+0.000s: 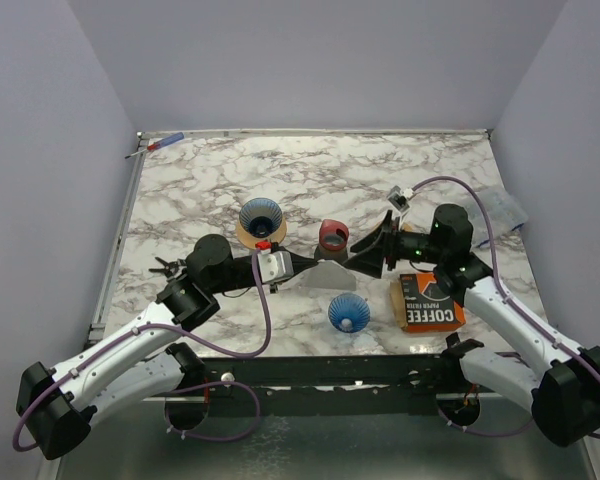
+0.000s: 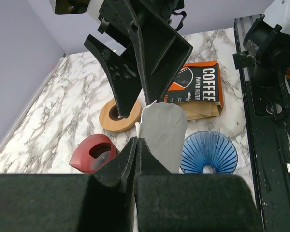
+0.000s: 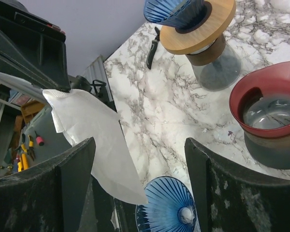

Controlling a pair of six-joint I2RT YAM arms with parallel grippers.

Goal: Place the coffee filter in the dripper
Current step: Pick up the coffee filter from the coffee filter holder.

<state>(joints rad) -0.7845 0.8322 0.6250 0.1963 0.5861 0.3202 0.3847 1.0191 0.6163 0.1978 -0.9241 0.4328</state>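
Top external view shows the left pincer point(image 1: 306, 268) clamped on one edge of the white paper coffee filter point(image 1: 333, 278), and it holds the filter up over the middle of the marble desk point(image 1: 200, 180). The filter hangs between the red cup point(image 1: 332, 237) and the loose blue dripper point(image 1: 348, 312), just beside the dripper and not inside it. The right pincer point(image 1: 372, 248) has its fingers wide apart and points at the filter from the other side. In the left wrist view its tips are very close to the top edge of the paper (if they touch it, I cannot tell). A second blue dripper point(image 1: 260, 215) sits in a wooden collar point(image 3: 203, 29) on a glass carafe point(image 3: 217, 67), further to the left. A black-and-orange pack of coffee filters point(image 1: 428, 302) lies flat near the right arm, just beside the loose dripper.
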